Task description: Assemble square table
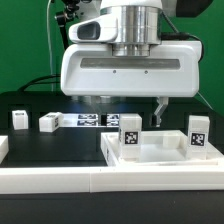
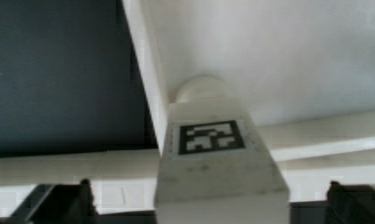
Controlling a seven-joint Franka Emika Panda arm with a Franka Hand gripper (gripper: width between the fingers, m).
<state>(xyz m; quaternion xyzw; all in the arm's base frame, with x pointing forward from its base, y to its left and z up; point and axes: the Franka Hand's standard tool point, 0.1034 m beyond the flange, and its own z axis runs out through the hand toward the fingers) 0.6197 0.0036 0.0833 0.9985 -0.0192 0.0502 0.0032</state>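
Square table top [image 1: 150, 160]: is lying rim-up on the black tabletop [image 1: 70, 142], at the exterior view's right, just behind the border rail [image 1: 90, 182].
Upright posts: the middle post [image 1: 130, 135] and the right post [image 1: 197, 136] are standing at the top, tags facing the camera.
Loose posts [image 1: 48, 122]: two are sitting apart from the top at the exterior view's left, near the marker board [image 1: 90, 120].
Hand [image 2: 209, 203]: is hanging spread wide, gripping nothing.
Wrist view alone: is showing a tagged post [image 2: 210, 140] between the dark fingers [image 2: 56, 202], with a gap on each side.
Exterior view alone: is showing the rail, the loose posts and the marker board, while the hand's fingers are showing below the arm's housing.
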